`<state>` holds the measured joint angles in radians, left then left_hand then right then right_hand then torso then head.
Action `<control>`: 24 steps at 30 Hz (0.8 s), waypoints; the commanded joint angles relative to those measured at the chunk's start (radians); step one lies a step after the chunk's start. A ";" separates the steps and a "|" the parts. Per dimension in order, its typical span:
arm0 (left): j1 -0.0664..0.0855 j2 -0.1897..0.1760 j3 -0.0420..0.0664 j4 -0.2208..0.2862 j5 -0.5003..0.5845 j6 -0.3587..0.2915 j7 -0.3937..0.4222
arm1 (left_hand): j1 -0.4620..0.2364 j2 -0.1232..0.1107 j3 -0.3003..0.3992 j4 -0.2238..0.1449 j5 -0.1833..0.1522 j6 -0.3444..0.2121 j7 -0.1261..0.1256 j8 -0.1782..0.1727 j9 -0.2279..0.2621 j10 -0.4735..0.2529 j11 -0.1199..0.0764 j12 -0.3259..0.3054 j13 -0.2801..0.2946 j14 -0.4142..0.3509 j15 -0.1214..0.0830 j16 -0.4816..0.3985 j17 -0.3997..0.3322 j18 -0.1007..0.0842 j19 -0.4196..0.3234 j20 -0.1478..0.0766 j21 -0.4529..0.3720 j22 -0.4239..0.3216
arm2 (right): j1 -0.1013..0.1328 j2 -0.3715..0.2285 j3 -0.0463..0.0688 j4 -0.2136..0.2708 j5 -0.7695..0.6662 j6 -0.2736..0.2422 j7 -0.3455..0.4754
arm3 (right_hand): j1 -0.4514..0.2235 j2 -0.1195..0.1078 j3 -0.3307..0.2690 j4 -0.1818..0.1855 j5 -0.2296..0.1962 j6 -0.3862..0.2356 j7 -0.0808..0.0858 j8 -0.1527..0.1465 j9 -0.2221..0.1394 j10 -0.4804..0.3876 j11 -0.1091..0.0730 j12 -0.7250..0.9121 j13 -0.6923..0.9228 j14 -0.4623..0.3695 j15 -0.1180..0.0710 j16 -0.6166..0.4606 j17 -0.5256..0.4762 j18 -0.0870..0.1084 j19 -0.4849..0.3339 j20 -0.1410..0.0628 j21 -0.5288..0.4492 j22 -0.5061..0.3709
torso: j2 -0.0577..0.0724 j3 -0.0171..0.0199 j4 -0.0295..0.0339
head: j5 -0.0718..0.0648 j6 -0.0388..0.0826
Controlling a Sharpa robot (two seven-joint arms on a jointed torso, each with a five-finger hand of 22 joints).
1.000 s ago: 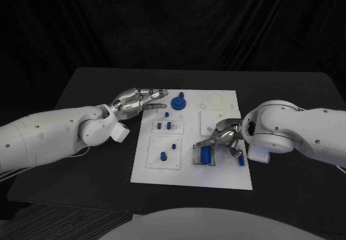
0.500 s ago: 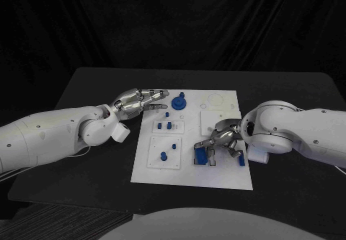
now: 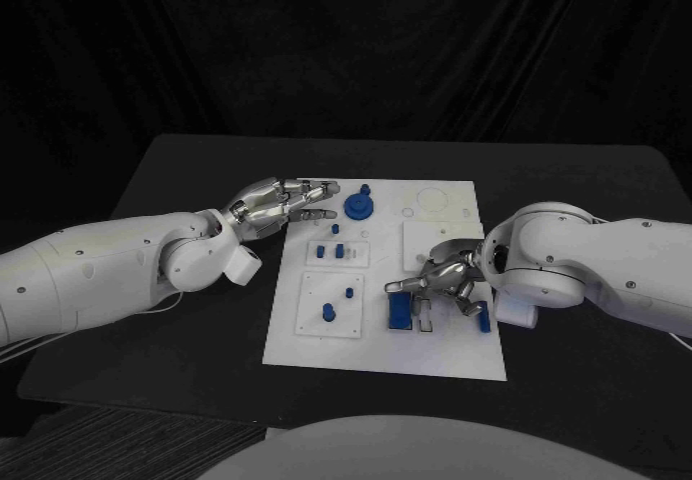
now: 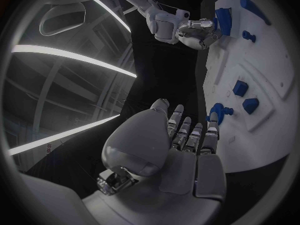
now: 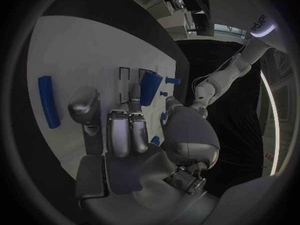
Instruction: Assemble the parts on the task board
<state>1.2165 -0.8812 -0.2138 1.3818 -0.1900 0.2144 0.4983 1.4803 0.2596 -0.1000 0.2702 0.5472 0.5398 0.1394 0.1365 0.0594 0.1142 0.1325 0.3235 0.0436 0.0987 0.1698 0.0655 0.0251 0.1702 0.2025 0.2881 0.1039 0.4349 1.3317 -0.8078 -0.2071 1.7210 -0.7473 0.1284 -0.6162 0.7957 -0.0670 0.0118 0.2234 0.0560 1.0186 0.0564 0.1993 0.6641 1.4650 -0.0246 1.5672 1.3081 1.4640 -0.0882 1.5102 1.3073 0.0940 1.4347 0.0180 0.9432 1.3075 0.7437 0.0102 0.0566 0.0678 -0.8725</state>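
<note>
The white task board point(image 3: 433, 350) lies mid-table. My right hand point(image 3: 440, 280) hovers over its right side, fingers mostly closed, one fingertip point(image 5: 134, 92) touching a blue rectangular block point(image 3: 398, 311) point(image 5: 150, 87) that stands tilted at a slotted frame. A blue bar point(image 3: 482, 318) point(image 5: 47, 107) lies on the board beside the little finger. My left hand point(image 3: 281, 200) point(image 4: 181, 150) floats open at the board's far left edge, fingertips just short of a blue round knobbed part point(image 3: 356, 207) point(image 4: 219, 110).
Small blue pieces stand in two raised white tiles on the board's left half point(image 3: 335, 250) point(image 3: 329, 312). The board's far right corner carries round outlines point(image 3: 433, 203). Bare black table point(image 3: 188, 340) surrounds the board.
The blue block has slid a little to the left under my right hand's fingers, uncovering a white slot beside it. My left hand has stayed in place.
</note>
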 commanded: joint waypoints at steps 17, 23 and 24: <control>-0.003 -0.011 0.001 0.003 0.004 0.012 0.008 | 0.012 0.001 0.008 0.000 0.005 0.002 0.009 0.004 0.002 0.003 0.007 0.005 0.000 0.000 0.008 0.008 0.001 0.006 0.011 0.001 0.007 0.003 | 0.041 -0.144 0.000 0.131 -0.165 -0.109 0.183 | 0.212 0.075 -0.173 -0.034 0.129 -0.098 -0.041 0.351 0.367 0.106 -0.027 0.004 0.263 0.095 -0.020 0.034 0.204 0.005 0.026 -0.016 0.071 0.132 | 0.000 0.0004 -0.0002 | 0.003 0.000; -0.004 -0.015 0.001 0.004 0.004 0.014 0.007 | 0.014 0.001 0.009 -0.001 0.005 0.003 0.009 0.004 0.002 0.003 0.007 0.005 0.000 0.000 0.008 0.008 0.001 0.006 0.012 0.001 0.007 0.003 | 0.033 -0.167 -0.001 0.185 -0.427 -0.185 0.274 | 0.336 0.068 -0.169 -0.098 0.210 0.158 -0.066 0.960 0.782 0.106 -0.049 0.004 0.263 0.102 -0.039 0.051 0.240 -0.004 0.037 -0.032 0.129 0.145 | 0.000 0.0002 -0.0002 | -0.001 0.000; -0.005 -0.015 0.001 0.004 0.004 0.014 0.007 | 0.014 0.001 0.009 -0.001 0.005 0.003 0.009 0.004 0.002 0.003 0.007 0.005 0.000 0.000 0.008 0.008 0.001 0.006 0.012 0.001 0.007 0.003 | 0.029 -0.169 -0.001 0.189 -0.454 -0.187 0.278 | 0.339 0.066 -0.169 -0.098 0.204 0.182 -0.067 0.992 0.790 0.106 -0.051 0.004 0.263 0.103 -0.040 0.052 0.243 -0.005 0.038 -0.032 0.133 0.146 | 0.000 0.0002 -0.0002 | -0.001 0.000</control>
<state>1.2136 -0.8969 -0.2138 1.3835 -0.1900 0.2158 0.4957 1.4844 0.2636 -0.0959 0.2660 0.5471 0.5434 0.1430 0.1365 0.0593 0.1142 0.1325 0.3235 0.0436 0.0987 0.1697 0.0694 0.0249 0.1702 0.2099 0.2882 0.1079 0.4365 1.3667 -0.9743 -0.2077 1.9021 -1.0139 0.0117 -0.4217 1.1206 0.0014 -0.1569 0.1294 0.2616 1.1628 -0.0035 1.1020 1.2976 1.4664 -0.0707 1.5672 1.3078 1.4660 -0.1224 1.5568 1.3073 0.0940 1.4652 -0.0053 1.0720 1.3074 0.7436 0.0105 0.0564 0.0679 -0.8725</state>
